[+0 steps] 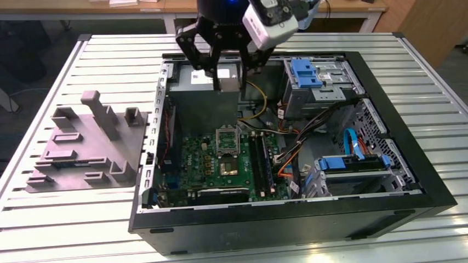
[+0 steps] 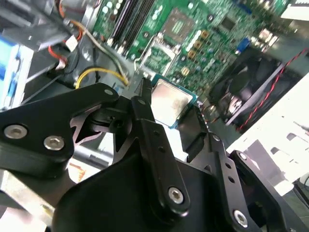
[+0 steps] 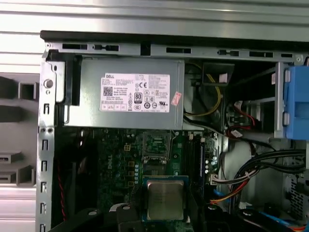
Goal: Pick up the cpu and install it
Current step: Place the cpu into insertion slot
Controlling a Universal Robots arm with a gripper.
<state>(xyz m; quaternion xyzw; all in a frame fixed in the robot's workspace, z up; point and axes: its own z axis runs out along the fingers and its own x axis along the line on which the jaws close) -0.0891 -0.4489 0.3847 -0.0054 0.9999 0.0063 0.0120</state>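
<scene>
Arm: hanging over the rear of the open computer case [image 1: 409,181], end effector [image 1: 228,74] pointing down near the power supply [image 3: 130,92].
End effector: pinching the cpu [image 3: 165,198] by opposite edges.
Cpu: being held flat, metal top up, above the motherboard [image 1: 208,164], apart from the socket [image 2: 178,23].
Case: lying on the table [image 1: 87,219], holding the motherboard, cables and power supply; the socket is looking empty, though that is hard to tell.

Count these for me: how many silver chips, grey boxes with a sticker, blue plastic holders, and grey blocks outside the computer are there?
cpu: 1
power supply box: 1
blue drive holders: 2
grey block: 1
Total: 5
</scene>
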